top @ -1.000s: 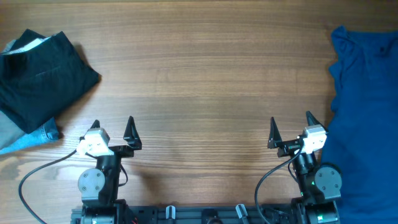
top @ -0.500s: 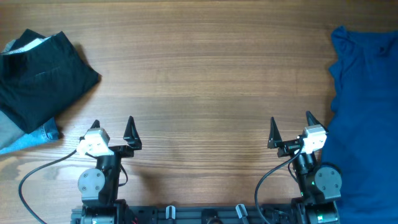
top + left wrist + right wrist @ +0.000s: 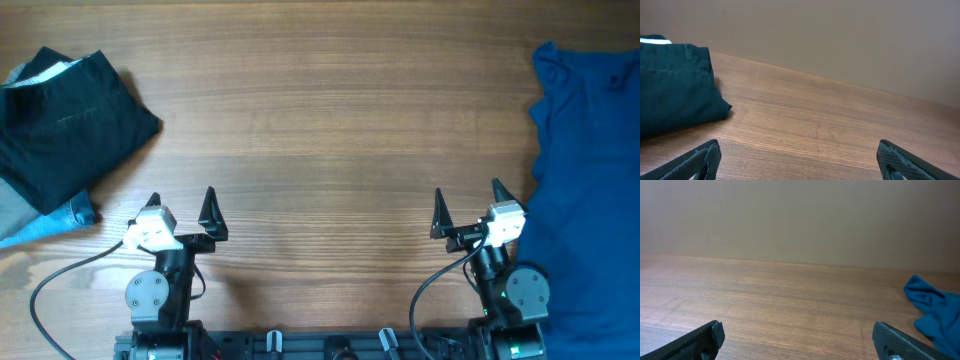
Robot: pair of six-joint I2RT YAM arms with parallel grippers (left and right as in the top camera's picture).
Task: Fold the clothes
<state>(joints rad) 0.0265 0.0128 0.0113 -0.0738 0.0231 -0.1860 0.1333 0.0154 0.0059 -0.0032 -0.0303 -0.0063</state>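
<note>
Spread and empty, the left claw (image 3: 181, 197) and right claw (image 3: 467, 190) sit at the near edge of the desk (image 3: 330, 130). The blue garment (image 3: 590, 170) lies rumpled at the desk's right side, and a folded dark garment (image 3: 65, 125) sits at its left. Gripping the blue hem likely comes next.

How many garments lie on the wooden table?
3: a folded black garment far left, a pale blue one beneath it, a loose royal-blue garment far right. More may be hidden.

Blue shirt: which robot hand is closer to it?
Right. The right gripper sits just beside the blue shirt, not touching it. The left gripper is across the table, nearer the dark clothes.
</note>
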